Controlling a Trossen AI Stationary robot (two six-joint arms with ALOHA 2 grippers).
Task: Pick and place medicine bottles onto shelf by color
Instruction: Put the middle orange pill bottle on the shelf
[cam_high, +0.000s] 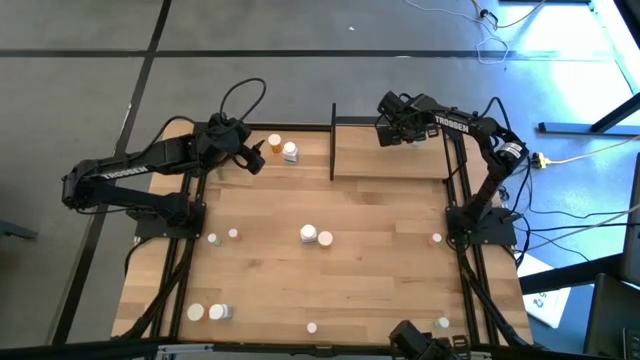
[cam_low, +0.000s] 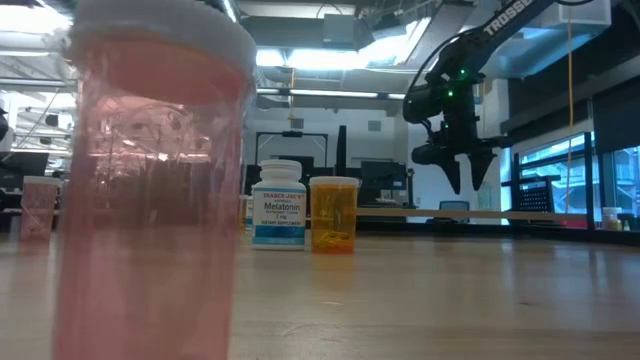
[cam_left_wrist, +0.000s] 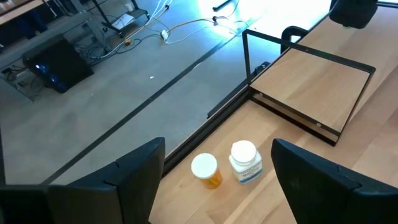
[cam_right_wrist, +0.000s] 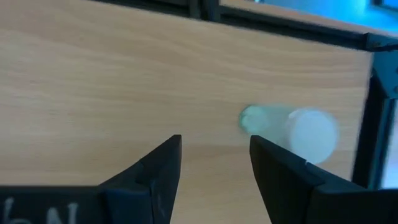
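Observation:
My right gripper hangs open over the shelf, a light board with black posts at the table's far side, and points down. A pale green medicine bottle with a white cap stands upright on the board, just off to one side of the fingers and not between them. My left gripper is open at the far left, raised above the table. Just beyond it an orange bottle and a white bottle stand upright. The left gripper holds nothing.
A white labelled bottle and an orange one stand mid-table. More bottles are scattered near the left edge, the near left, the near edge and the right side. A pink bottle stands close to the low camera.

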